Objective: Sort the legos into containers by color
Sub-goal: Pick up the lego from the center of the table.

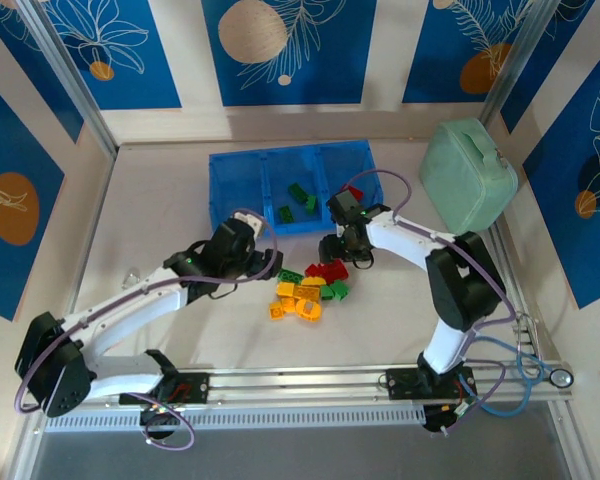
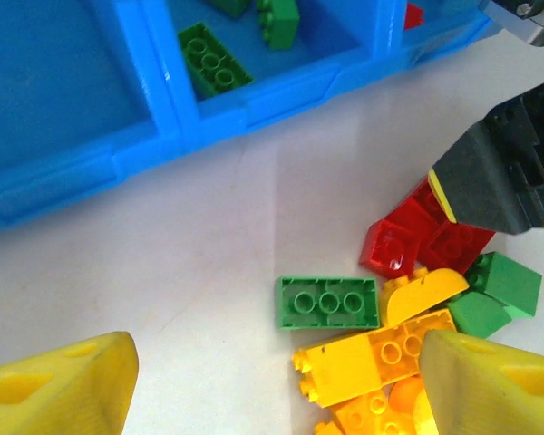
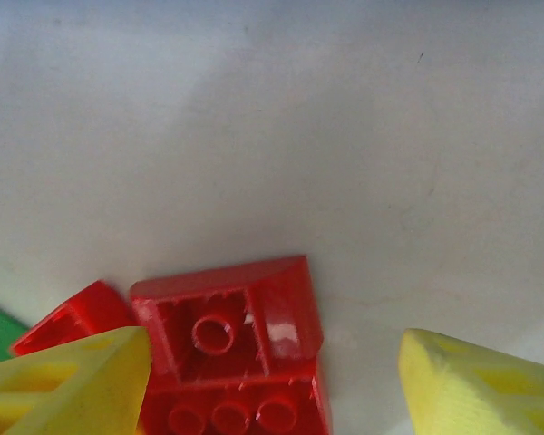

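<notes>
A pile of red, green and yellow-orange legos (image 1: pixel 310 285) lies on the table in front of the blue tray (image 1: pixel 235 195), whose three compartments are the containers. Three green legos (image 1: pixel 298 192) lie in the middle compartment and a red one (image 1: pixel 353 192) in the right. My left gripper (image 2: pixel 272 390) is open just left of the pile, near an upturned green brick (image 2: pixel 327 303) and yellow bricks (image 2: pixel 381 358). My right gripper (image 3: pixel 272 385) is open low over the pile's red bricks. An upturned red brick (image 3: pixel 227 335) lies between its fingers, clear of the right finger (image 3: pixel 480 385).
A pale mint-green rounded case (image 1: pixel 467 185) stands at the back right beside the tray. Metal frame posts and patterned walls close in the table. The right gripper's black body (image 2: pixel 508 172) hangs close to the left gripper over the pile.
</notes>
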Controlling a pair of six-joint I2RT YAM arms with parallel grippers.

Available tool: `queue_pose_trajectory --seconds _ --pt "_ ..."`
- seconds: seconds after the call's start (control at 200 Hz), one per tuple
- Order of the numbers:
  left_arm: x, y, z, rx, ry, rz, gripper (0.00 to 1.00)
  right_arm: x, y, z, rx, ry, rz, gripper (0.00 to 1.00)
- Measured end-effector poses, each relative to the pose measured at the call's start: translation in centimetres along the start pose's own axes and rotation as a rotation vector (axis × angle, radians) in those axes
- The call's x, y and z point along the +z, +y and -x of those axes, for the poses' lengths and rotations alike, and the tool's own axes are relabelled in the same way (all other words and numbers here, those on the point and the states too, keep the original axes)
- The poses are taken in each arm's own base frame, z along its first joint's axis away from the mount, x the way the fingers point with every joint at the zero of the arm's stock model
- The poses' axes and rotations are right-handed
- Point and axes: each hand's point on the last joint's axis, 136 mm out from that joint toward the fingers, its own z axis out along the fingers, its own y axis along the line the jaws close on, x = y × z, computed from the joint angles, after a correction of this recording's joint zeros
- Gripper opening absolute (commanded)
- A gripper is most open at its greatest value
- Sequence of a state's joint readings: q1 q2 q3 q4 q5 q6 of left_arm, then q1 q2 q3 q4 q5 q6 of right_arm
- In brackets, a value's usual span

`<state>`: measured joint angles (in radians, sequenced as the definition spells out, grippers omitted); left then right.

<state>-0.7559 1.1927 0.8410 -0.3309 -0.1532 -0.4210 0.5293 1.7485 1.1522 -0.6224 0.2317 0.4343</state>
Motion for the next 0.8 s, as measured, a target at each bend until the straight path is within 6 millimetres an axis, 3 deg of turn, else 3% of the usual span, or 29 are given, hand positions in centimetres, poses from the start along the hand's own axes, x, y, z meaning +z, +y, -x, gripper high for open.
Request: queue_pose_trajectory --seconds 0.155,0.44,0.8 --pt "-0.2 0.7 -1.0 -0.023 0.003 0.016 0.81 1.3 -0.2 -0.1 -0.01 0.041 -0.006 0.71" --pt "-0.1 1.0 -1.1 -0.033 0.002 0.028 0.8 2.4 0.6 -0.3 -0.018 0.069 0.026 0.7" --pt "0.0 1.2 -1.2 -0.033 -0.002 0.038 0.8 2.7 1.7 -0.4 0.002 0.068 0.064 0.56"
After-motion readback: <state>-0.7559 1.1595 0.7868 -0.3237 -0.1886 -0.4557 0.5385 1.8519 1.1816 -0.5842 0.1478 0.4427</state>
